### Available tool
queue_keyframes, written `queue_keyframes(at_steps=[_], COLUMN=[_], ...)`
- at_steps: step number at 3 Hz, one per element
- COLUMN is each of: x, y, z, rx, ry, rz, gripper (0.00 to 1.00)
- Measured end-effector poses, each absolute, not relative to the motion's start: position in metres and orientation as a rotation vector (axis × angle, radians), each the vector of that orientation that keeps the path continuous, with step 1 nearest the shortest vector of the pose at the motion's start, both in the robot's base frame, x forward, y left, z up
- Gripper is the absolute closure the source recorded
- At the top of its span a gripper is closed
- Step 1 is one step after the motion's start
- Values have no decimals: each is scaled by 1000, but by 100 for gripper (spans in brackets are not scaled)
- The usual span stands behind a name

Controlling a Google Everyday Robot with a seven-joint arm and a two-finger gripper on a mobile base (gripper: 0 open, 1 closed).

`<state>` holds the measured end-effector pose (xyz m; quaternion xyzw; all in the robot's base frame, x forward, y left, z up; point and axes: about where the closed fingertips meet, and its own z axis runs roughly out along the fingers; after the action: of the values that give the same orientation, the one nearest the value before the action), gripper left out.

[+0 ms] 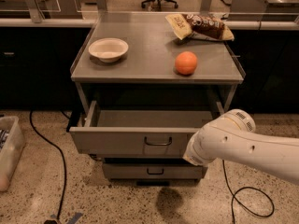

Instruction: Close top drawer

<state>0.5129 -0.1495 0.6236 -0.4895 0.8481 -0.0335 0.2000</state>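
The grey top drawer [126, 141] stands pulled out, jaws at its front's right end.

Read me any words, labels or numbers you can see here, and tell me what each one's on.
Nothing legible.
On the snack bag: printing too blurred to read.
On the robot arm: a striped label near the joint, unreadable.
No text: top drawer, bowl, orange.
The gripper is hidden behind the arm's end, at the top drawer's front right.
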Motion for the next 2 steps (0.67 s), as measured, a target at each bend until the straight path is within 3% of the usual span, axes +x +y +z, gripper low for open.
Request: queue_keyframes(at_steps=[2], x=[572], y=[-135], z=[619], rx=[-1295], ry=[2306], rz=[-183], gripper=[100])
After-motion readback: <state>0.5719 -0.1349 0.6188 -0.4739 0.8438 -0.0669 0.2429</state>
